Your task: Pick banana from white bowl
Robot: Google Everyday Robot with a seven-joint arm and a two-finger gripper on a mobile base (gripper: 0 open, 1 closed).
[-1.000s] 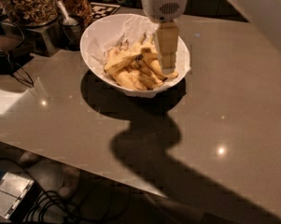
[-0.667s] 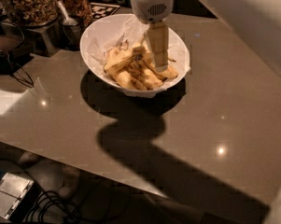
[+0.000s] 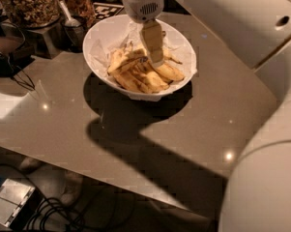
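- The pincer [image 3: 156,57] hangs tip-down inside the white bowl [image 3: 93,42], its tip just above or touching the fruit; I cannot tell whether it is released or clenched.
- Over the last second it has slid across the bowl toward the left of the view, from near the right-hand rim to about the middle of the pile. Its height looks much the same.
- The banana [image 3: 169,72] lies in the bowl on crinkled white paper, on the right side of the heap, just beside the pincer tip. It does not look lifted.
- The other bananas [image 3: 133,79] crowd against it on its left, so a clean grip on one fruit looks awkward.
- I judge this as lining up over the target. The pick itself is not yet done, and a short descent and a firm grip seem to be what is left.
- The bowl has stayed put on the bench [image 3: 208,110].
- The jars of nuts [image 3: 26,4] stand beyond it, well apart from the pincer.
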